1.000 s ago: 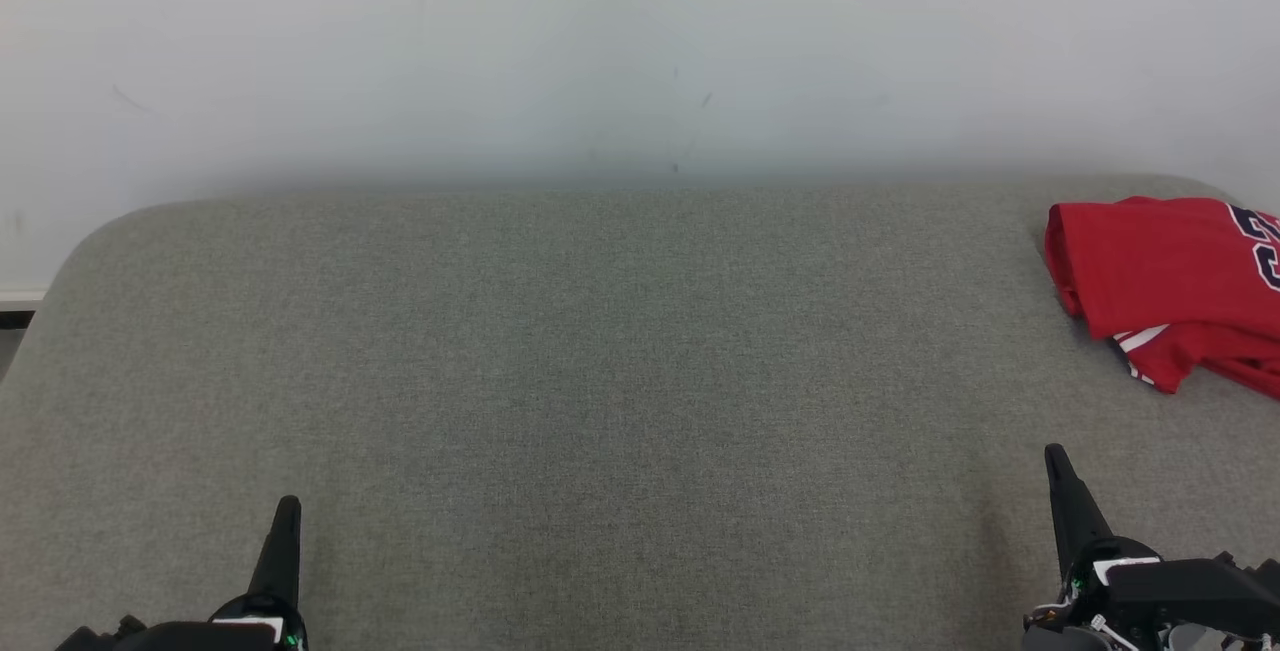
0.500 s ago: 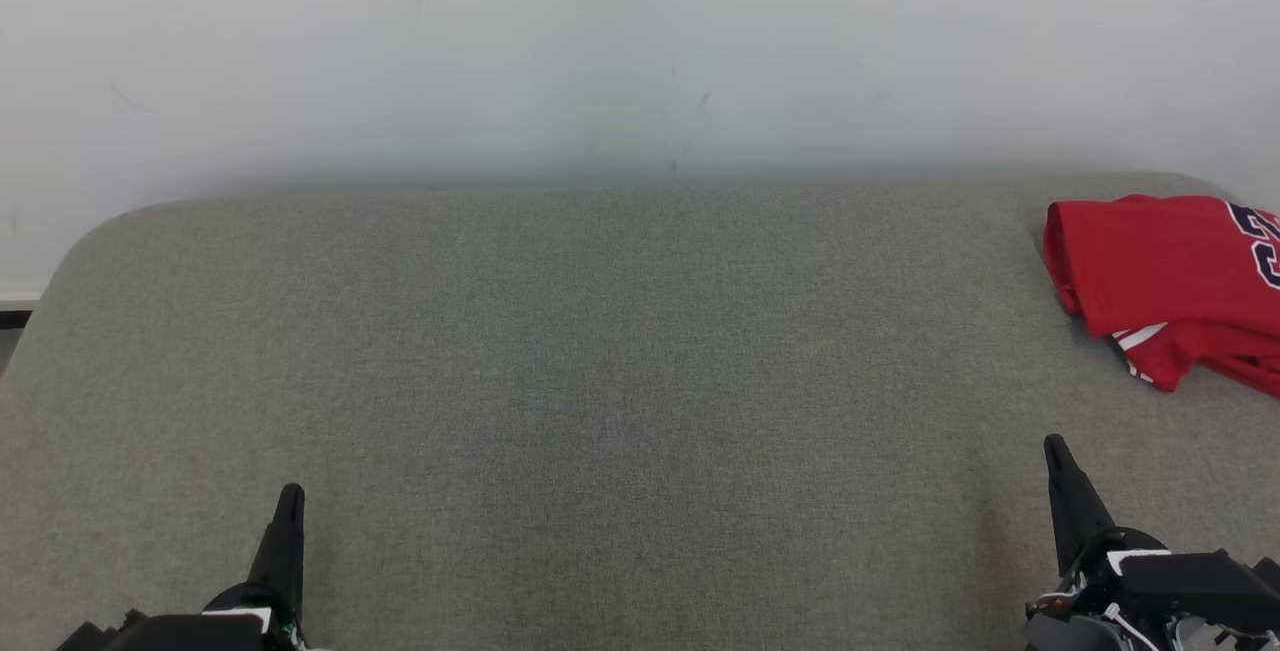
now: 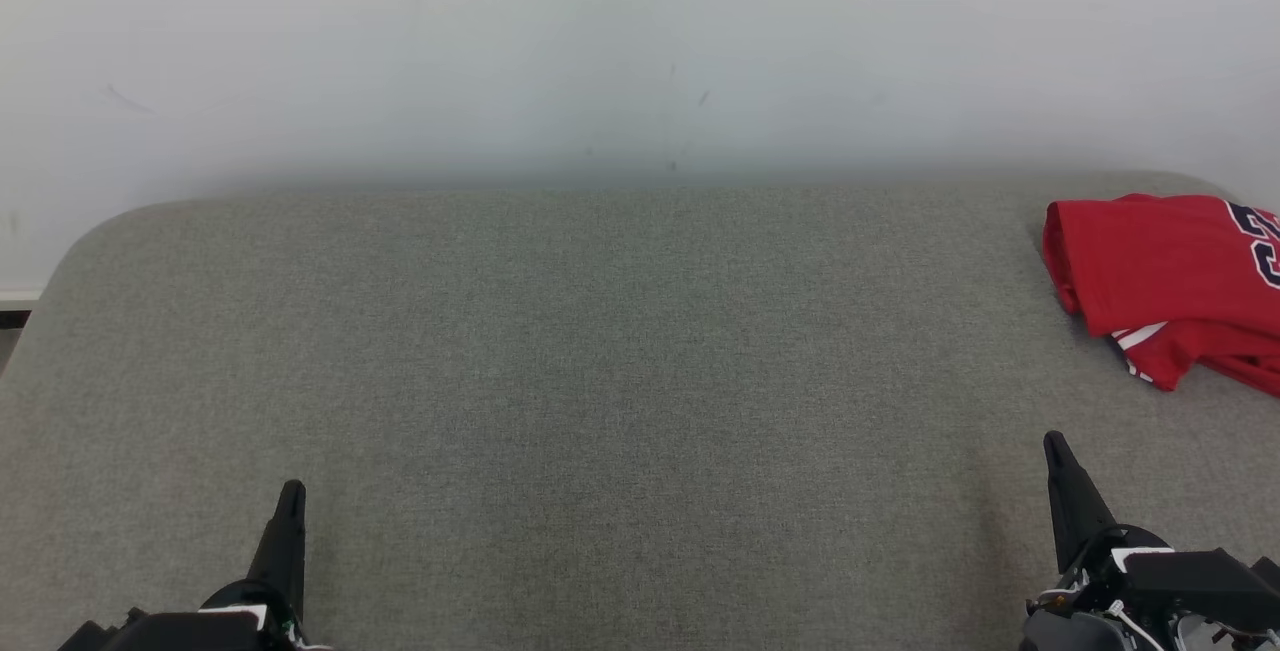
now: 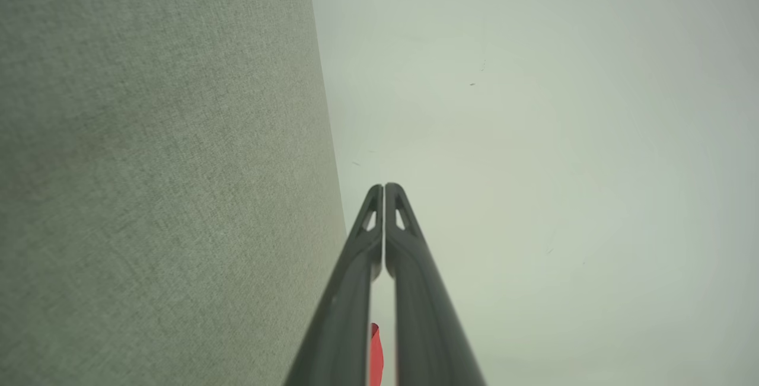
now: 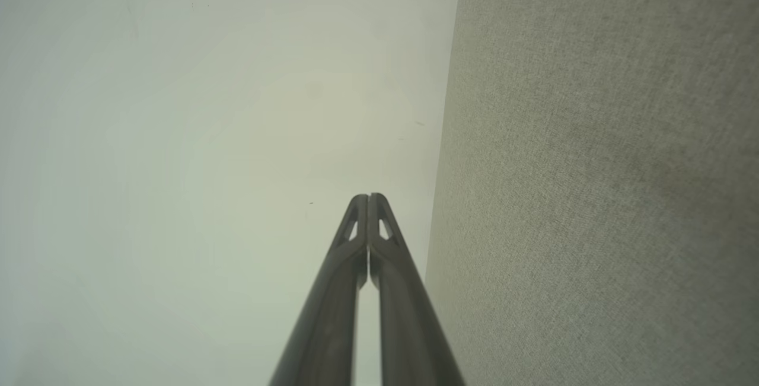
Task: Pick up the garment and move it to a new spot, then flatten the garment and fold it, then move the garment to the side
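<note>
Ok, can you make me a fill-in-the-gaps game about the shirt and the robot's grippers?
1. The shirt lying on the grey cushion is coloured ____.
2. Seen from the robot's head, the shirt sits at the far ____ end of the cushion.
3. The left gripper and the right gripper hold nothing, and both are ____.

Missing words: red; right; shut.

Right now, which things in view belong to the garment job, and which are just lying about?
Job: red fabric jersey with dark numerals; grey woven surface under it; shut left gripper; shut right gripper.
Not part of it: pale scuffed wall behind.
</note>
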Controlling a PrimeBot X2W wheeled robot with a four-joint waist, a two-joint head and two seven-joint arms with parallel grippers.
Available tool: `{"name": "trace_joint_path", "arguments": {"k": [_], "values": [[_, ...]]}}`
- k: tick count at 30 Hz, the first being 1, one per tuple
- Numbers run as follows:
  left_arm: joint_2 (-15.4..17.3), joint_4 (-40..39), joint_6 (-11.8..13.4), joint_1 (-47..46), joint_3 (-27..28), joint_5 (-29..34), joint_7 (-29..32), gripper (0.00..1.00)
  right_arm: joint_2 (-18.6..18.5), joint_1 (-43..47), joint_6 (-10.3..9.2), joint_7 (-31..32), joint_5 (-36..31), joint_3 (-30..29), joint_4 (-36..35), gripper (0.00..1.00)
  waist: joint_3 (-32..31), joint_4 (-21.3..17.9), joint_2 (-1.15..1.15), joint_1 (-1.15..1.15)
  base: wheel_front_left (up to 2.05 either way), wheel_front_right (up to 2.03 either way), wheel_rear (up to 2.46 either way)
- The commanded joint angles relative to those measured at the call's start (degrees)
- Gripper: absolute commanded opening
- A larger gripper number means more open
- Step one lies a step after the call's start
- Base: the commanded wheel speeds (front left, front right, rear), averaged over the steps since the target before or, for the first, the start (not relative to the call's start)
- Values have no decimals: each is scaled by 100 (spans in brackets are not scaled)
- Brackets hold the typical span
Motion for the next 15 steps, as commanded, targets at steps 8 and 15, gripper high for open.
{"name": "trace_joint_path", "arguments": {"k": [8,15], "values": [[-10,3,-16,-56,16,-29,1,0,10,-29,-10,16,7,-13,1,0,0,0,0,0,0,0,0],[-10,2,-16,-55,16,-29,1,0,10,-29,-10,16,7,-11,1,0,0,0,0,0,0,0,0]]}}
